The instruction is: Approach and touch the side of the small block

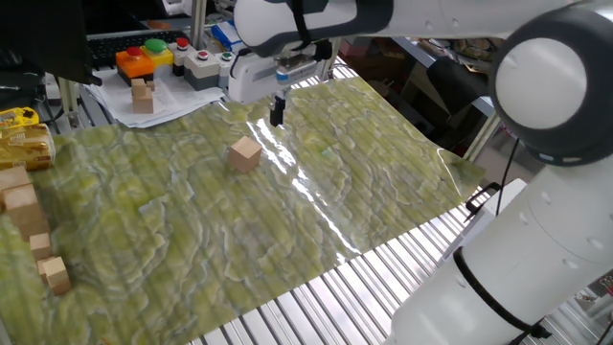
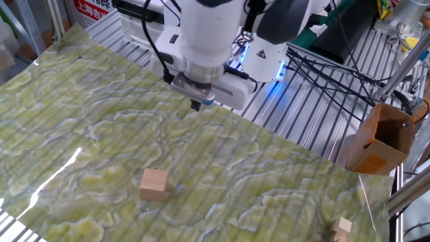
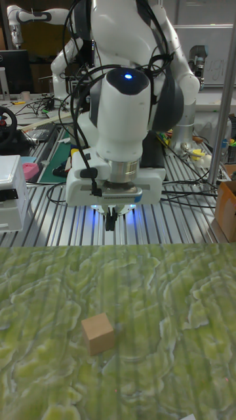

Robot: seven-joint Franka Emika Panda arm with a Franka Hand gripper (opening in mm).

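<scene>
Tan wood, the small block [image 1: 245, 153] sits alone on the green mat [image 1: 287, 220] mid-counter, nothing touching it. My end effector [image 1: 278, 112] hangs above the mat's far edge, well apart from the block, fingers drawn together and holding nothing. I judge I should descend to block height, then creep sideways until the fingertip meets a flat face, gently so it doesn't slide. The fingertips look small and dark; any gap between them I can't make out.
</scene>
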